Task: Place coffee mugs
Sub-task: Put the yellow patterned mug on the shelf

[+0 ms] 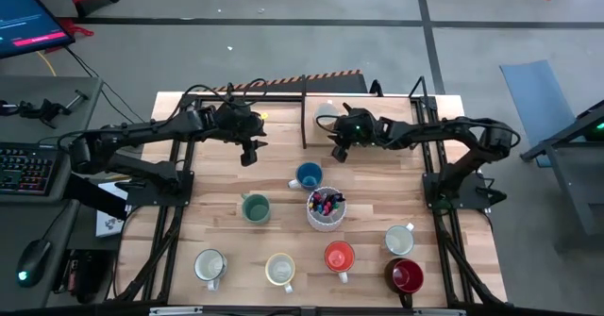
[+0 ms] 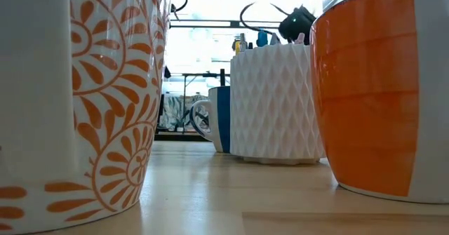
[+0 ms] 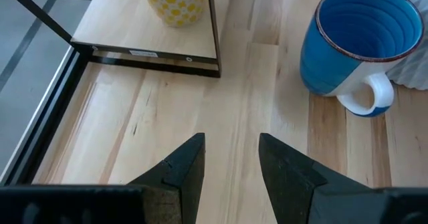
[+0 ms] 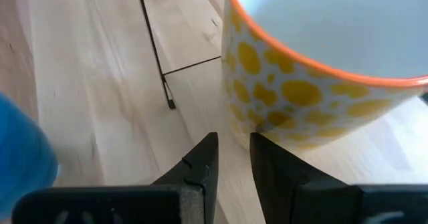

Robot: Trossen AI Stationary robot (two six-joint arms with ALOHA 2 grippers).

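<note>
Several mugs stand upright on the wooden table. A white mug with yellow spots (image 1: pixel 326 116) (image 4: pixel 314 70) sits at the far middle, inside a black frame. The blue mug (image 1: pixel 308 175) (image 3: pixel 354 43) is at the centre, the teal one (image 1: pixel 255 207) to its left. Along the near edge stand a cream mug (image 1: pixel 209 266), a pale yellow one (image 1: pixel 280 270), an orange one (image 1: pixel 339 257), a grey-white one (image 1: pixel 399 239) and a dark red one (image 1: pixel 404 275). My left gripper (image 1: pixel 250 152) (image 3: pixel 231 164) is open over bare wood, left of the blue mug. My right gripper (image 1: pixel 340 152) (image 4: pixel 234 160) is narrowly open just short of the spotted mug's base.
A white ribbed cup of coloured pens (image 1: pixel 326 208) (image 2: pixel 273 102) stands right of centre, close to the blue mug. The thin black frame (image 1: pixel 304 118) (image 3: pixel 154 58) stands on the far half of the table. Bare wood lies between the two grippers.
</note>
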